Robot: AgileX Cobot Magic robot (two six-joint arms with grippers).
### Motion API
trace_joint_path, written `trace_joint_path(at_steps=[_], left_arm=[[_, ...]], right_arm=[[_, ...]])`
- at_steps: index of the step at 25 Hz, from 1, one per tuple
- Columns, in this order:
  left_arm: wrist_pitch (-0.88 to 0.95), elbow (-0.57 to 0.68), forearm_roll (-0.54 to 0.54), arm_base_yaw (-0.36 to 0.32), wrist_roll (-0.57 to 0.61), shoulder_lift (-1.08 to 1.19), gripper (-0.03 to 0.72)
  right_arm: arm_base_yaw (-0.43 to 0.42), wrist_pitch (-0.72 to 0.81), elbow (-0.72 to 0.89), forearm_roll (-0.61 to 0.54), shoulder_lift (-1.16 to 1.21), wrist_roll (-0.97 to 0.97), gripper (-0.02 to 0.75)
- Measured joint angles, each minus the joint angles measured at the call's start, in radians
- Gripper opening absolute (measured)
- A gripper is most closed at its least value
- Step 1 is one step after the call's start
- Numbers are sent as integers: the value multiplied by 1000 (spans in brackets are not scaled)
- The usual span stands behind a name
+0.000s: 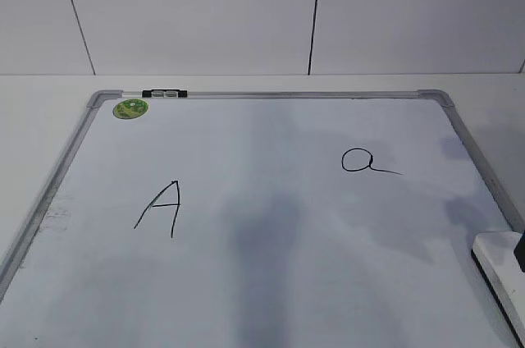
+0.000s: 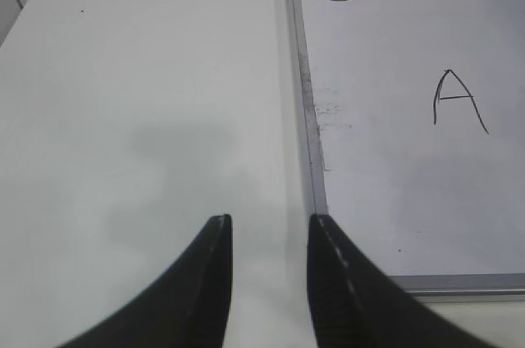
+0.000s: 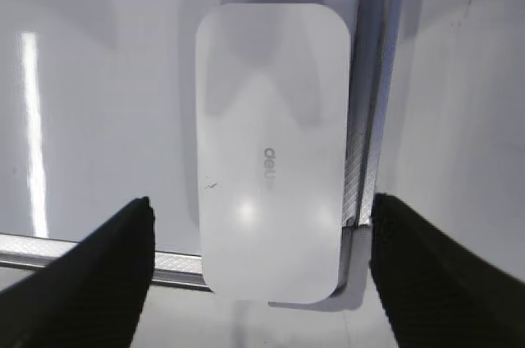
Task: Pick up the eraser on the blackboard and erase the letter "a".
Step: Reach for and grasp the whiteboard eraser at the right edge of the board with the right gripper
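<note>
My right gripper [image 3: 261, 237] stands wide open, straddling the eraser [image 3: 271, 151] without contact. My left gripper [image 2: 269, 262] is narrowly parted, holding nothing. The eraser, white and rounded, lies flat at the blackboard's [image 1: 271, 282] near right corner. The letter "a" [image 1: 367, 162] is intact, far right.
</note>
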State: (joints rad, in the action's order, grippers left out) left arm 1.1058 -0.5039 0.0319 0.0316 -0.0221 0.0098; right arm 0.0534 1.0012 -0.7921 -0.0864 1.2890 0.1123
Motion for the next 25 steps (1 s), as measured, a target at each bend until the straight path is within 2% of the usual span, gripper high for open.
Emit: trace_joint_path(at_steps=[25], left_arm=[[0,0,0,0,0,0,235]], right_arm=[[0,-54,-7,-20,205,78,646]])
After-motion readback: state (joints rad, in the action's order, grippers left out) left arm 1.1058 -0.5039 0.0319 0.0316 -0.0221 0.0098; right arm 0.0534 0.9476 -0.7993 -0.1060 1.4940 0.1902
